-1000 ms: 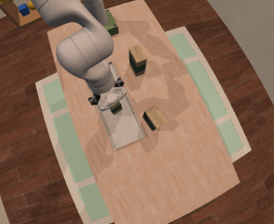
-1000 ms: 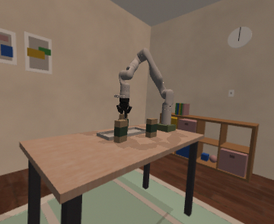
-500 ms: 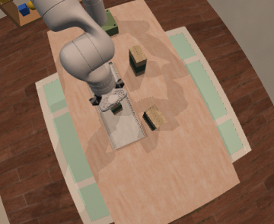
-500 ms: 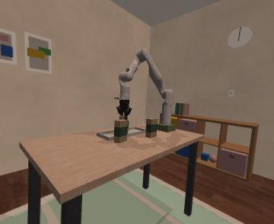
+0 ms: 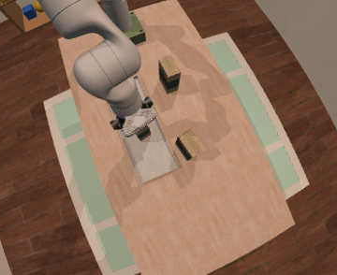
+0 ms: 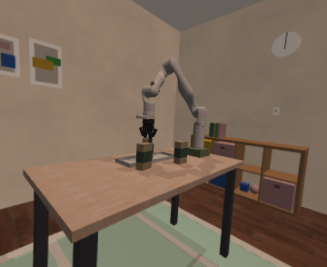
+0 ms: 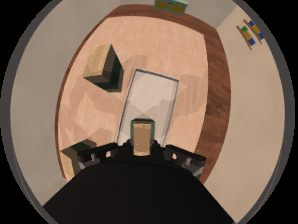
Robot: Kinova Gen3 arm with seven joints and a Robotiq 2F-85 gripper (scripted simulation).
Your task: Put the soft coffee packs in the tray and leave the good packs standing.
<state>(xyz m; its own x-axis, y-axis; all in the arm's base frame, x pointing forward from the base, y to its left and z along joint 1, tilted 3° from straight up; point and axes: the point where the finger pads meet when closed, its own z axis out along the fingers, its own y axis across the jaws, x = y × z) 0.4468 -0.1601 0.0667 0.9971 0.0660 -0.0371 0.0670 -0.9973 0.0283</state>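
Tan-and-green coffee pack (image 7: 141,136) is pinched between the fingers of the gripper (image 5: 134,125), standing on the grey tray (image 5: 165,165), about midway along it; the other two packs (image 5: 169,74) (image 5: 190,144) stand on the table (image 5: 210,210) beside the tray, well apart from each other. Judging by the task, a leaked pack will be squashy and may sag or slip, so hold across the two big flat sides near the top, gently. Looks light.

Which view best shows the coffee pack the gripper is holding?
The wrist view: the held coffee pack sits centred on the tray. From the top, the gripper hides most of it. In the exterior view another pack blocks it.
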